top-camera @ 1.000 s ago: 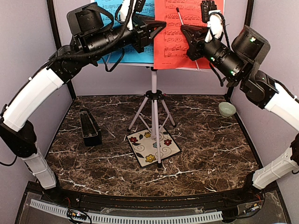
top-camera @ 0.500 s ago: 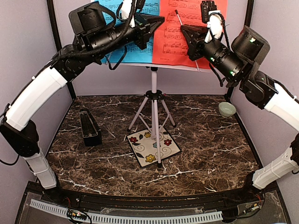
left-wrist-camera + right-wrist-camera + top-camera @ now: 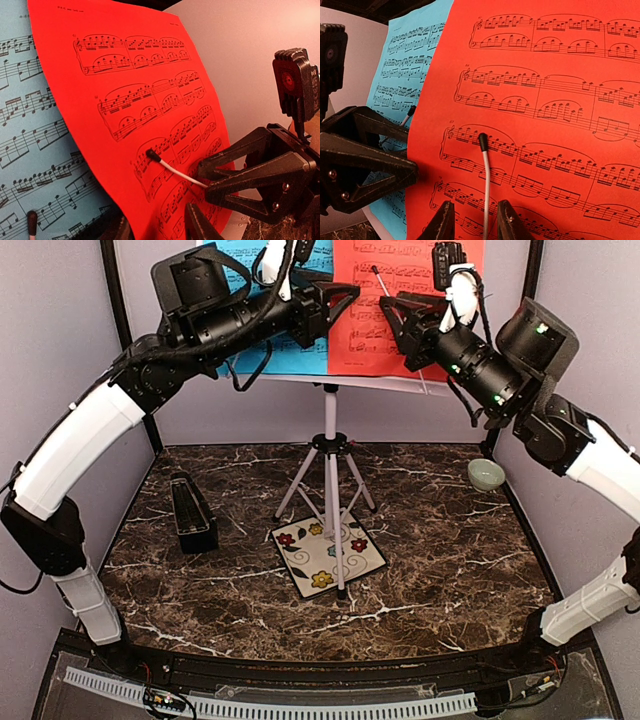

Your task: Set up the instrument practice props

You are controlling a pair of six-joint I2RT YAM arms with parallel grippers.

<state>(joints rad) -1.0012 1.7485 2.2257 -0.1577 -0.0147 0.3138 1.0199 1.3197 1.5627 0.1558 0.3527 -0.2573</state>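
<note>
Blue sheet, red sheet side by side on tripod stand; black metronome upright at left.

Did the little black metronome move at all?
No. The metronome stays in the same spot, left of the floral tile, with the same gap between them.

Red music sheet fills most of the frame and overlaps blue music sheet at upper left. Thin white rod with black tip lies over the red sheet, lower centre. Right gripper at bottom edge, fingers apart, rod between them. Left gripper at left edge, next to the red sheet's edge.
</note>
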